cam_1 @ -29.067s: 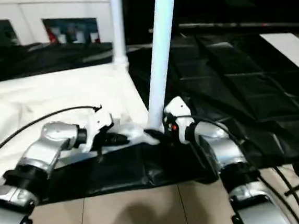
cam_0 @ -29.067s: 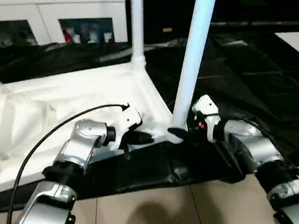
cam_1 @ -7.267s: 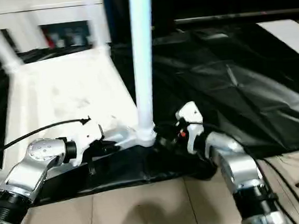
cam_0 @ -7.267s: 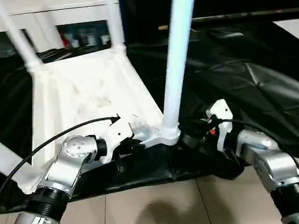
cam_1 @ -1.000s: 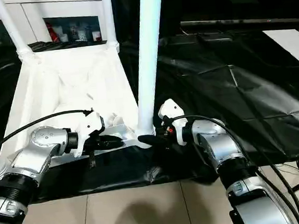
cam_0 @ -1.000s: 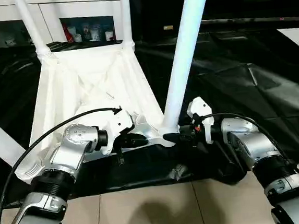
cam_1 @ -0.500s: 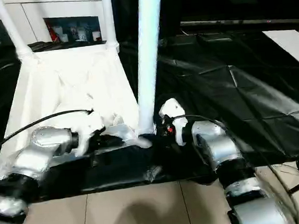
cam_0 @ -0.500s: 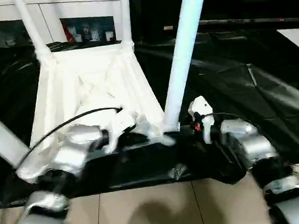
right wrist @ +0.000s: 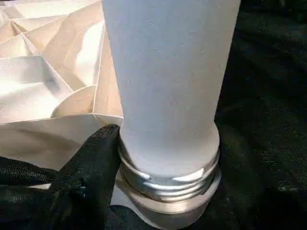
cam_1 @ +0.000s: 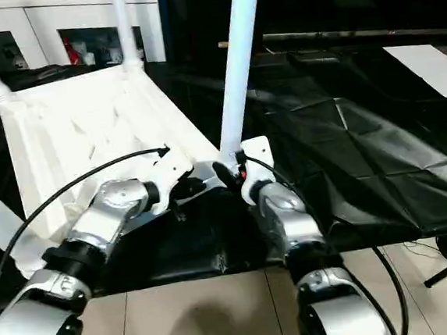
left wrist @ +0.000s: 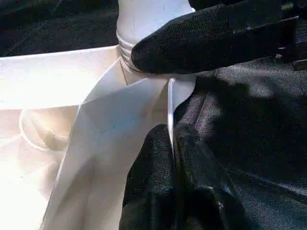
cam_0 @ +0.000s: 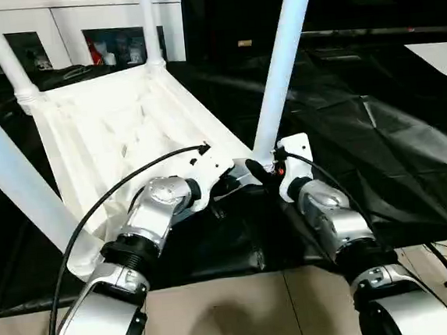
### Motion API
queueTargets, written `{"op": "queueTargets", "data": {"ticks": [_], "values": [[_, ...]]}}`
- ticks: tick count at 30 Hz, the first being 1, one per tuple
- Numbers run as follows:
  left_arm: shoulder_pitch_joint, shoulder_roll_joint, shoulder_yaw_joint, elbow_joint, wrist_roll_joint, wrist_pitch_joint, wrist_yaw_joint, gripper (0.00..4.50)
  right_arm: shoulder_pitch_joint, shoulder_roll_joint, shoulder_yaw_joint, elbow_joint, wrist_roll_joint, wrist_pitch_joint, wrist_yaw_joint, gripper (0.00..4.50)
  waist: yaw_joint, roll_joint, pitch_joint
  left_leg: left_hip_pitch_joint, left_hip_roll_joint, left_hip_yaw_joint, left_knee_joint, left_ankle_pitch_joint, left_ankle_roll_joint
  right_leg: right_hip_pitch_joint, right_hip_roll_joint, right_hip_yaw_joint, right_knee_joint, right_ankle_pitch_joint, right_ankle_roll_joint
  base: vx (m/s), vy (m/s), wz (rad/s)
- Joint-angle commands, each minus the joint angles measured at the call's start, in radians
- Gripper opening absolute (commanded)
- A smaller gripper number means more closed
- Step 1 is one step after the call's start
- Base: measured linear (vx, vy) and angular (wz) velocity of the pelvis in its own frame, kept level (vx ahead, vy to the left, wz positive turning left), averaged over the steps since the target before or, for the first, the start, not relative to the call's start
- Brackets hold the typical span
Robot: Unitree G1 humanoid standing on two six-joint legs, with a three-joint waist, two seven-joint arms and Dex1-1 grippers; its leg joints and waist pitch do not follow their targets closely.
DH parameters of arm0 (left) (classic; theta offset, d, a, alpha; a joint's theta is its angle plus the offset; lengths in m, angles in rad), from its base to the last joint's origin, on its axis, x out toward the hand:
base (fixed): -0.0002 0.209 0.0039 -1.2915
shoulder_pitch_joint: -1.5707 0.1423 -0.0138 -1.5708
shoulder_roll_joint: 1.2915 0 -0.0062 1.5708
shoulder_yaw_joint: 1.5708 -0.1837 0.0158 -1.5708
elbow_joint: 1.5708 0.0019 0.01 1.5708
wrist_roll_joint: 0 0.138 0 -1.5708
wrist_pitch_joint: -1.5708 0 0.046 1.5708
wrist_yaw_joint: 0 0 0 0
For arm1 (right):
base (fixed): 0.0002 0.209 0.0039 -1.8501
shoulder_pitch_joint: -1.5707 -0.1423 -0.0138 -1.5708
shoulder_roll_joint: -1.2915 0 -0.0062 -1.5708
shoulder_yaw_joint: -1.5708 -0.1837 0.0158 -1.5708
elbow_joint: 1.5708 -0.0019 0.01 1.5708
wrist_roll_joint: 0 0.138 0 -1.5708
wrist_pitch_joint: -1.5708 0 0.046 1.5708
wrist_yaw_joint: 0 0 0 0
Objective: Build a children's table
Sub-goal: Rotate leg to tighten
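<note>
- Your tabletop [cam_0: 118, 130] lies upside down on the black sheet [cam_0: 377, 138], ribbed underside up, with its near corner right at your grippers.
- All four legs stand in the corner sockets: two far ones by the white cabinet [cam_0: 70, 24], one at the near left [cam_0: 13, 178], and the near right leg [cam_0: 281, 68] between your arms.
- Judging from the right wrist view, that last leg is not fully home: its thread [right wrist: 168, 184] shows bare above the socket, so some seating or turning likely remains.
- Your left gripper [left wrist: 172, 143] is pinched closed on the thin rim of the tabletop at that corner, steadying it.
- Your right gripper [cam_0: 264, 170] sits at the base of the near right leg, jaws partly spread around it; one finger [right wrist: 91, 163] presses against the collar, but you cannot tell from here whether it truly clamps the leg.
- Room is tight: both grippers crowd the same corner, nearly touching each other.
- The tabletop's near edge lies close to the sheet's front edge, with bare floor [cam_0: 221, 317] just beyond.
- To the right, the sheet is open and free; to the left, the near left leg leans across your left arm's side.
</note>
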Motion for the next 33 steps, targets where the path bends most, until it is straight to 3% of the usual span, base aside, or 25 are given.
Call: {"op": "queueTargets", "data": {"ticks": [1, 5, 8, 11, 12, 18, 23, 24, 33], "values": [[0.019, -0.022, -0.035, -0.007, -0.021, -0.049, -0.071, 0.00, -0.013, 0.018, 0.042, -0.029, 0.011, -0.036, 0.106, 3.50, 0.000, -0.004, -0.071, 0.012, 0.019, -0.007, -0.064, -0.211, 0.035, 0.044, -0.055, 0.034, -0.071, -0.170, -0.217, 0.000, 0.000, 0.00], [0.035, 0.005, -0.028, -0.024, -0.042, -0.055, -0.127, 0.00, -0.001, -0.032, 0.070, -0.080, 0.009, -0.014, 0.217, 3.86, 0.002, -0.003, -0.069, 0.012, 0.020, -0.007, -0.065, -0.214, 0.042, 0.044, -0.056, 0.034, -0.074, -0.197, -0.215, 0.000, 0.000, 0.00], [0.061, 0.057, -0.026, -0.049, -0.064, -0.089, -0.226, 0.00, 0.035, -0.136, 0.126, -0.176, 0.012, 0.032, 0.403, 3.86, 0.008, -0.007, -0.067, 0.010, 0.023, -0.009, -0.066, -0.211, 0.056, 0.049, -0.055, 0.033, -0.075, -0.199, -0.205, 0.000, 0.000, 0.00], [0.079, 0.099, -0.032, -0.076, -0.079, -0.089, -0.305, 0.00, 0.055, -0.203, 0.149, -0.219, 0.017, 0.054, 0.514, 3.86, 0.009, -0.003, -0.065, 0.017, 0.024, -0.006, -0.066, -0.238, 0.050, 0.038, -0.057, 0.035, -0.079, -0.242, -0.204, 0.000, 0.000, 0.00], [0.086, 0.114, -0.032, -0.089, -0.088, -0.085, -0.336, 0.00, 0.060, -0.225, 0.154, -0.232, 0.022, 0.066, 0.552, 3.86, 0.010, -0.002, -0.065, 0.016, 0.025, -0.009, -0.067, -0.247, 0.045, 0.040, -0.057, 0.035, -0.080, -0.259, -0.205, 0.000, 0.000, 0.00], [0.116, 0.171, -0.027, -0.170, -0.144, -0.049, -0.473, 0.00, 0.072, -0.292, 0.190, -0.272, 0.037, 0.131, 0.701, 3.86, 0.011, -0.003, -0.069, 0.014, 0.026, -0.006, -0.066, -0.216, 0.040, 0.042, -0.054, 0.034, -0.067, -0.178, -0.232, 0.000, 0.000, 0.00], [0.120, 0.178, -0.021, -0.174, -0.141, -0.057, -0.474, 0.00, 0.069, -0.299, 0.201, -0.271, 0.031, 0.137, 0.717, 3.86, 0.016, -0.005, -0.069, 0.014, 0.026, -0.004, -0.063, -0.188, 0.051, 0.042, -0.056, 0.034, -0.064, -0.155, -0.240, 0.000, 0.000, 0.00], [0.121, 0.178, -0.020, -0.175, -0.142, -0.057, -0.475, 0.00, 0.068, -0.299, 0.199, -0.271, 0.032, 0.139, 0.718, 3.60, 0.017, -0.007, -0.069, 0.014, 0.026, -0.004, -0.063, -0.191, 0.049, 0.043, -0.057, 0.034, -0.065, -0.168, -0.236, 0.000, 0.000, 0.00], [0.132, 0.180, -0.017, -0.190, -0.147, -0.046, -0.481, 0.00, 0.068, -0.298, 0.194, -0.276, 0.047, 0.162, 0.743, 2.85, 0.017, -0.006, -0.070, 0.015, 0.026, -0.004, -0.063, -0.180, 0.048, 0.042, -0.055, 0.034, -0.063, -0.156, -0.235, 0.000, 0.000, 0.00]]}}
